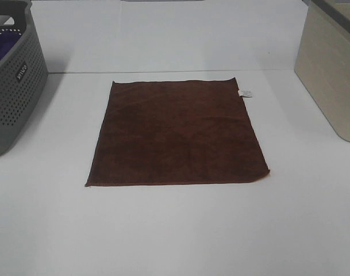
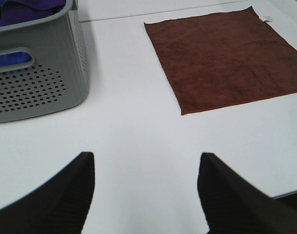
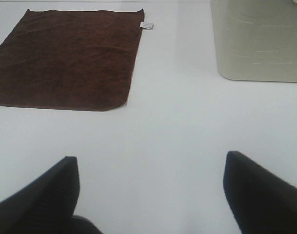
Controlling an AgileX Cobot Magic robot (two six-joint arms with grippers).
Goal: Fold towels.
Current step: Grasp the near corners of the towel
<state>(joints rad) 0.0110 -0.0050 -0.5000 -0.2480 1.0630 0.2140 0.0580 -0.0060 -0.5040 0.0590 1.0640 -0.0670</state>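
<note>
Brown towel [image 1: 177,133]: flat, unfolded, centre of bench [image 1: 175,241]. Left tool [image 2: 147,161], right tool [image 3: 150,158]: open, empty, well short of it. Risk: thin edge likely slips or bunches when pinched.

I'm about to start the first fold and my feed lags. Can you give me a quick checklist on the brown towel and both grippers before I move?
1. Towel spread flat and unfolded on the table: ok.
2. Left gripper open and empty: ok.
3. Right gripper open and empty: ok.
4. Towel apart from the gray basket and the beige bin: ok, bare table on both sides.
5. White tag located: ok, at the far right corner.
6. Grippers positioned at the towel's corners: not ok, both are over bare table short of its near edge.
</note>
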